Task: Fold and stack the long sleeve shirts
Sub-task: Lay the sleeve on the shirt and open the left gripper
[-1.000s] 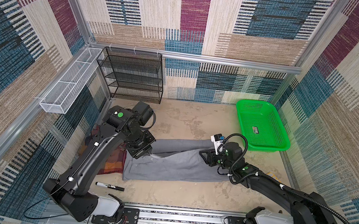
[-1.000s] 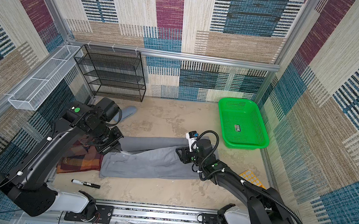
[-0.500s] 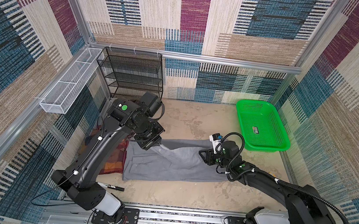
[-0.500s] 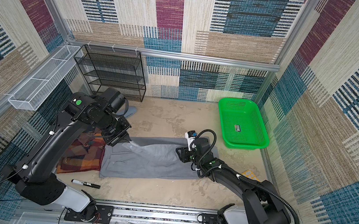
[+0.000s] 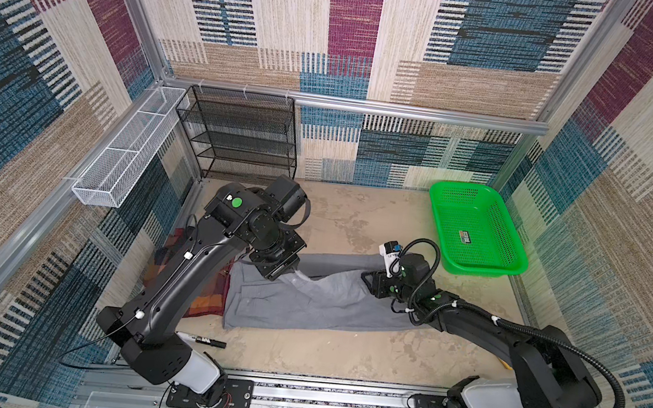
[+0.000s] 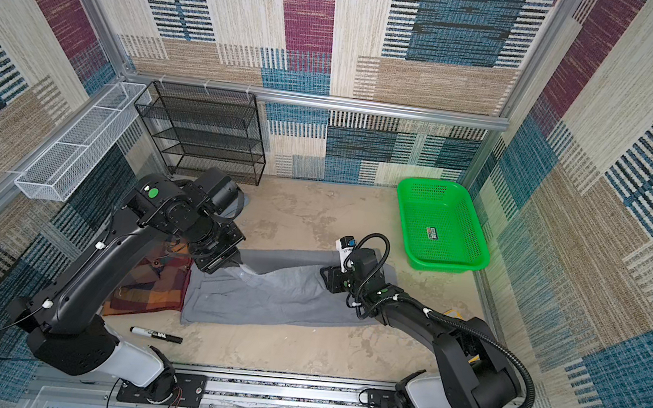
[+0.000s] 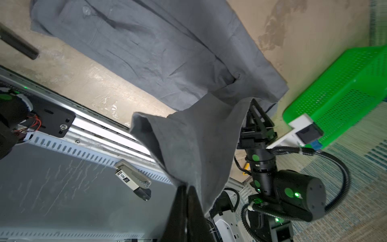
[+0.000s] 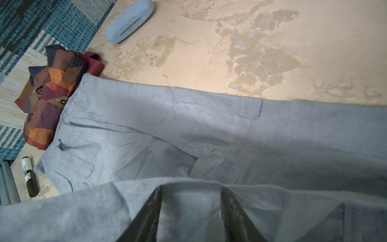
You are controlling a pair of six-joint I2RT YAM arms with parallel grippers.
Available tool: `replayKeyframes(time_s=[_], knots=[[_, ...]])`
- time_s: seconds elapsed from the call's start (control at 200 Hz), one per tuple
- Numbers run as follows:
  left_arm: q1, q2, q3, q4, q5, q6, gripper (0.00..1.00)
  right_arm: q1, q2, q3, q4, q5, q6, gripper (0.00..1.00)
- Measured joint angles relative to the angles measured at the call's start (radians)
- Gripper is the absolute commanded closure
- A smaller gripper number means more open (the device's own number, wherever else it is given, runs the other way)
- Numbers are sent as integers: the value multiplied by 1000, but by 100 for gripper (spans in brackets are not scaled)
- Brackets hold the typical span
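The grey long sleeve shirt (image 5: 317,302) (image 6: 276,297) lies spread across the middle of the table. My left gripper (image 5: 282,272) (image 6: 226,262) (image 7: 186,188) is shut on a flap of it, lifted off the table near the shirt's left end. The flap stretches towards my right gripper (image 5: 370,284) (image 6: 326,279) (image 8: 190,191). That gripper rests low on the shirt's right end, jaws apart, with grey cloth between and around the fingertips. The plaid long sleeve shirt (image 6: 148,283) (image 8: 48,94) lies bunched at the grey shirt's left edge, partly hidden under the left arm.
A green basket (image 5: 480,270) stands at the back right. A black wire shelf (image 5: 240,136) stands at the back left, beside a white wire basket (image 5: 126,148) on the left wall. A black marker (image 5: 202,340) lies near the front edge. A blue-grey case (image 8: 129,20) lies behind the plaid shirt.
My left gripper has carried the grey flap rightward over the shirt, swinging back and then forward. The right gripper has stayed on the shirt's right end.
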Motion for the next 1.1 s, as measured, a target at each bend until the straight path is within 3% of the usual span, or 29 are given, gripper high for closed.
replayKeyframes(time_s=[0.15,0.31,0.977,1.097], knots=[[99,-58,-129,23,-21,1,100,0,32,14,2,-1,0,52],[190,-45,-161,49,-21,25,100,0,67,45,2,-1,1,52],[352,166,-206,108,-19,195,100,0,271,186,-1,8,1,53],[357,209,-208,122,-18,220,93,0,301,211,-1,8,0,53]])
